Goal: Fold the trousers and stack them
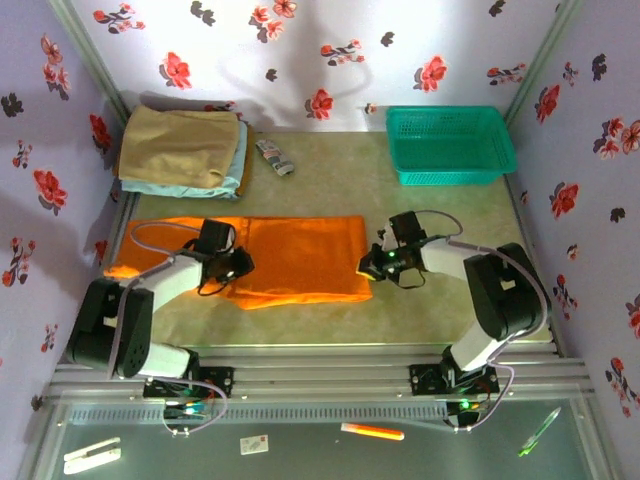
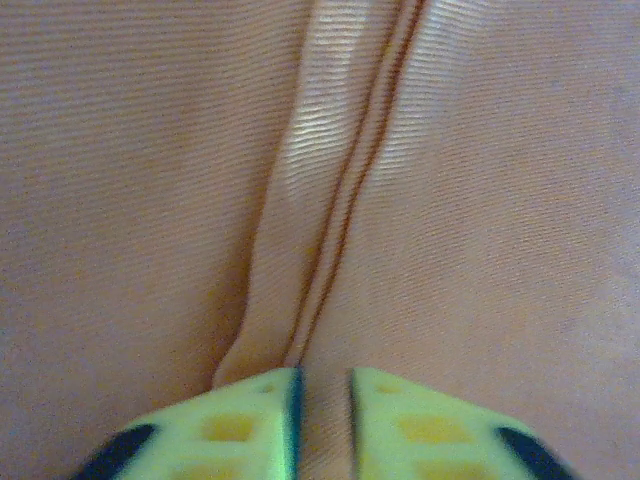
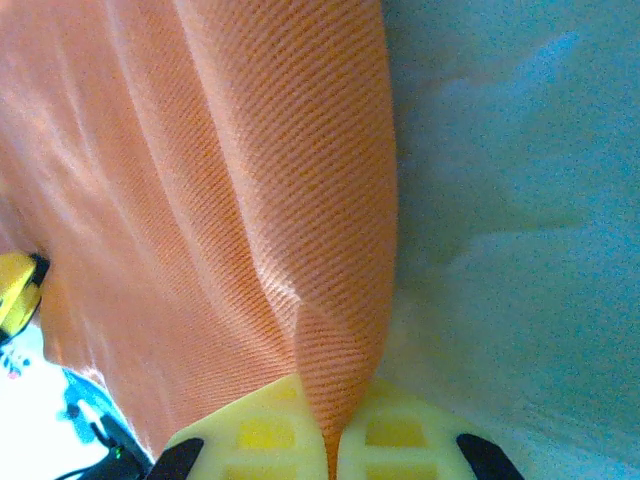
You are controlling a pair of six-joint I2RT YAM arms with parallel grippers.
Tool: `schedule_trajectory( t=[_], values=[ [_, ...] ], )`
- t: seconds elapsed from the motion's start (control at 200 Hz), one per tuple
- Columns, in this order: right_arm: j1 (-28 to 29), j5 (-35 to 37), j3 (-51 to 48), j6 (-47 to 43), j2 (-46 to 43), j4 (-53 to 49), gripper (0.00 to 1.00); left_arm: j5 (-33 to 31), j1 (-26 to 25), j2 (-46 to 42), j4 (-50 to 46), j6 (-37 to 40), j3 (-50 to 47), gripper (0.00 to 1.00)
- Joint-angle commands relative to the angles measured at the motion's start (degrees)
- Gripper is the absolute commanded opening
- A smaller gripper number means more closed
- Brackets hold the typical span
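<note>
The orange trousers [image 1: 300,255] lie flat and partly folded across the middle of the table, one end reaching the left wall. My left gripper [image 1: 238,265] rests on their left half. In the left wrist view its fingers [image 2: 322,400] stand a little apart, open, over a seam ridge in the trousers' cloth [image 2: 150,200]. My right gripper [image 1: 372,262] is at the trousers' right edge. In the right wrist view that gripper [image 3: 333,440] is shut on a pinched fold of the trousers [image 3: 200,200], with bare table to its right.
A green basket [image 1: 450,145] stands at the back right. A tan folded garment [image 1: 180,145] lies on a light blue one [image 1: 240,165] at the back left, with a small patterned object [image 1: 274,156] beside them. Flowered walls close in the table [image 1: 330,170].
</note>
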Motion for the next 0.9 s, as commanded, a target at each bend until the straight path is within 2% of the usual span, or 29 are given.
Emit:
schedule_trajectory(
  t=[0.0,0.045,0.09,0.14,0.195,0.3,0.385,0.55,0.725,0.815,0.86,0.895],
  values=[
    [-3.13,10.06,2.97,-1.36,-6.04,-11.73,0.00,-0.31,0.62,-4.88,-7.24,0.57,2.33,0.55],
    [-4.40,13.05,4.02,-2.21,-8.15,-16.18,0.00,-0.84,0.72,-7.01,-8.99,0.27,3.29,0.65],
    [-5.25,18.99,5.44,-2.40,-10.67,-21.39,0.00,-2.26,0.84,-9.05,-11.00,-0.12,4.44,0.75],
    [-5.62,25.48,7.81,-4.05,-13.12,-26.91,0.00,-4.18,1.10,-11.05,-13.19,-0.37,5.71,0.79],
    [-8.21,26.94,10.67,-5.54,-14.57,-31.35,0.00,-6.49,1.71,-12.78,-15.01,-0.51,7.01,0.83],
    [-13.37,29.19,16.05,-8.90,-15.04,-37.29,0.00,-10.53,3.41,-14.58,-16.14,-1.04,7.50,0.85],
    [-17.31,32.17,20.18,-11.81,-14.59,-40.18,0.00,-10.55,5.72,-14.69,-15.50,-1.52,6.39,0.85],
    [-24.95,33.05,29.10,-15.88,-11.87,-43.49,0.00,-10.44,8.25,-13.27,-12.14,-0.62,2.62,0.85],
    [-23.23,25.83,38.59,-15.16,-8.54,-44.47,0.00,-8.64,8.36,-6.61,-6.32,0.03,-0.51,0.75],
    [-18.50,26.59,42.80,-14.95,-7.83,-46.59,0.00,-5.78,8.36,-2.80,-2.21,0.84,-1.59,0.59],
    [-15.71,26.59,44.64,-14.55,-7.56,-47.34,0.00,-5.24,8.36,-0.88,-1.29,1.19,-1.35,0.44],
    [-13.43,26.71,45.98,-13.82,-7.33,-47.75,0.00,-4.80,8.36,0.55,-0.51,1.31,-1.14,0.37]
  ],
)
